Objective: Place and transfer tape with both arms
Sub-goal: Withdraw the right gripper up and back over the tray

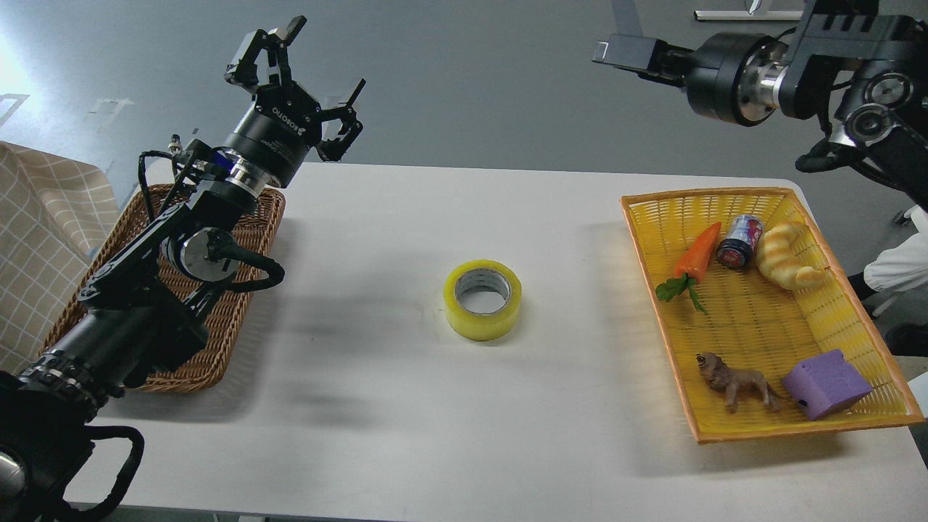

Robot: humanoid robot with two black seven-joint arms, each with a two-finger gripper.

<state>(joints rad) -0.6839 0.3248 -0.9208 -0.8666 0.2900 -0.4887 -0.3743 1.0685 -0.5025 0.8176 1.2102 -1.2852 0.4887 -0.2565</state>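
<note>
The tape [482,299] lies flat in the middle of the white table [406,406], hole up, with nothing touching it. Our left gripper [308,80] hangs high over the far left side of the table, above the brown basket [217,333], and its fingers are spread wide with nothing in them. Of our right arm [761,72] we see only a thick part up past the far right corner. A small dark piece sticks out at its end, and we cannot tell if its fingers are spread or pressed together.

We think the step now is to go and pick up the tape. To do it well, we should bring the left gripper over the roll and then come straight down. One finger could go in the hole and the others outside the yellow wall. We should squeeze gently so the roll does not slide away on the smooth table.

The yellow basket [652,290] by the right edge holds a carrot [700,250], a can [739,241], a croissant [784,255], a toy lion [736,380] and a purple block [826,383]. We leave those alone.
</note>
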